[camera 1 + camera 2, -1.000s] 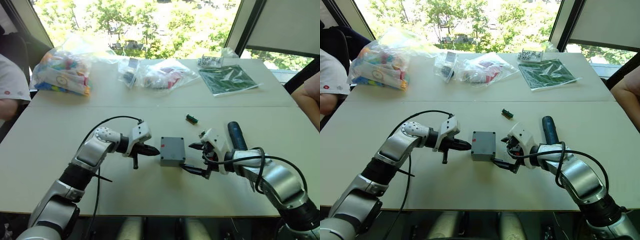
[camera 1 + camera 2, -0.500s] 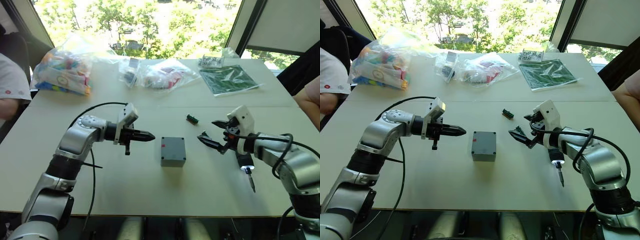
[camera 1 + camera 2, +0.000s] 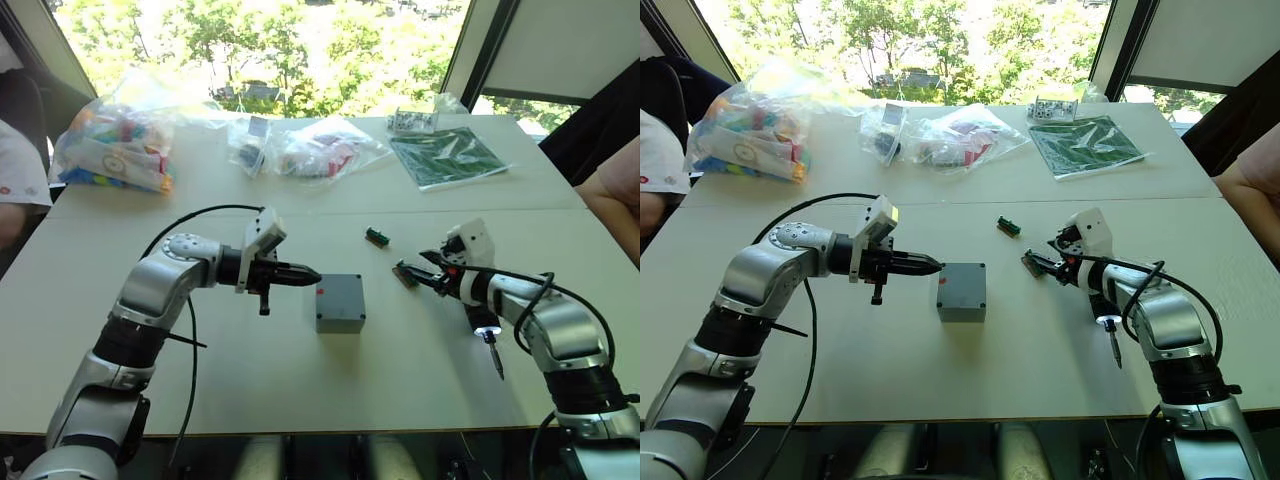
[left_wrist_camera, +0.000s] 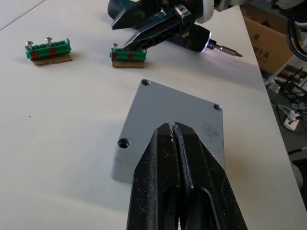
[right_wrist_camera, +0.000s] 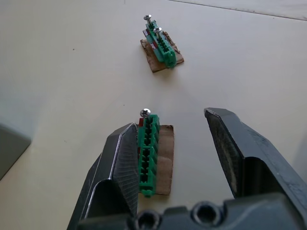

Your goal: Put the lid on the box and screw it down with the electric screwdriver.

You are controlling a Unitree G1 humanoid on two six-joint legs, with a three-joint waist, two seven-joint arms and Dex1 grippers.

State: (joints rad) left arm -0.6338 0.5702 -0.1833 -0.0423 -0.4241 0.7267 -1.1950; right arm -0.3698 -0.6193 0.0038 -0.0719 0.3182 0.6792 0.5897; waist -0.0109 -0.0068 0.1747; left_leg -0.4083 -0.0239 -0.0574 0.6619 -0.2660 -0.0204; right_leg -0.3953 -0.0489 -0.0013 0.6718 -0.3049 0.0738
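Observation:
The grey box (image 3: 340,303) with a red mark stands at the table's middle, and the lid (image 4: 180,112) lies flat on top of it with screw holes at its corners. My left gripper (image 3: 308,275) is shut and empty, its tip just left of the box and a little above the lid. The dark electric screwdriver (image 3: 481,315) lies on the table under my right forearm, its tip light on. My right gripper (image 5: 170,122) is open, and its fingers straddle a small green terminal block (image 5: 147,153) on brown card, right of the box.
A second green terminal block (image 3: 378,237) lies farther back. Bags of coloured parts (image 3: 110,150) and a green board (image 3: 450,155) sit along the far edge. People sit at the left (image 3: 15,190) and right (image 3: 610,195) sides.
Both grippers drew back from the box's sides a second ago. Since then the left tip has crept back toward the box, and the right gripper has moved sideways around the near green block.

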